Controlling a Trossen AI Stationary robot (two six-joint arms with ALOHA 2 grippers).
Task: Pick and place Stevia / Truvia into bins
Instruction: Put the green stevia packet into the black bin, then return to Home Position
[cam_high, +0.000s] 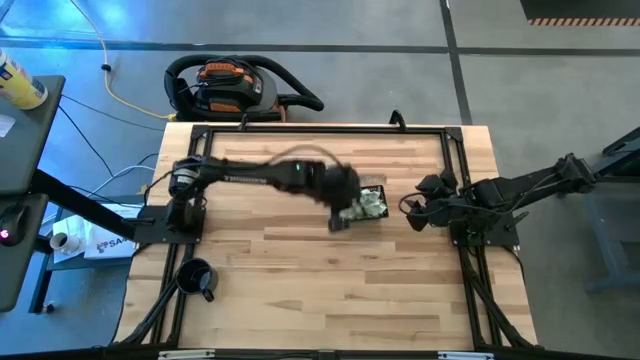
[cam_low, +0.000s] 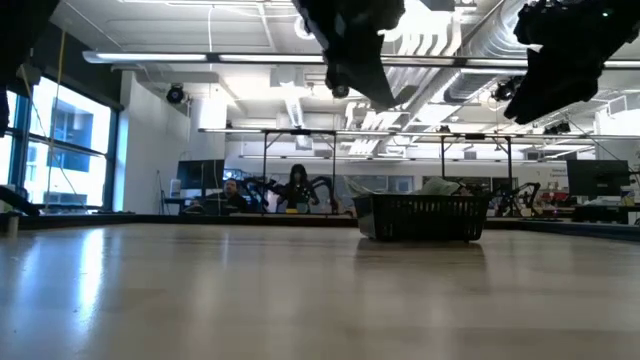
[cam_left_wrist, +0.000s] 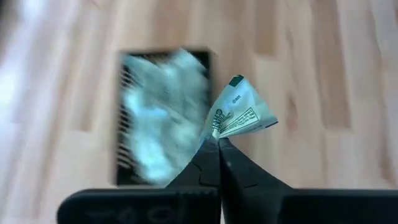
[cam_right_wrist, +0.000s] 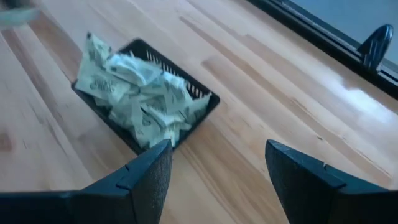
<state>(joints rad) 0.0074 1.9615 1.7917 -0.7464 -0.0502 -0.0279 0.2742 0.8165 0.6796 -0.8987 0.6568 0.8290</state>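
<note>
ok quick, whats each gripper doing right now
Left gripper: shut on one sachet, above the table beside the basket.
Right gripper: open, holding nothing, off to the basket's side.

A pale butcher-block wooden table (cam_high: 330, 260) stands on a grey concrete floor (cam_high: 400, 25). Beyond its far edge sits an orange-and-black shop vacuum (cam_high: 228, 85) with a yellow cable (cam_high: 115, 75) trailing away. Across the room, long ceiling strip lights (cam_low: 200, 57) glow above tall windows (cam_low: 60, 150) and distant workbenches (cam_low: 300, 205).
</note>
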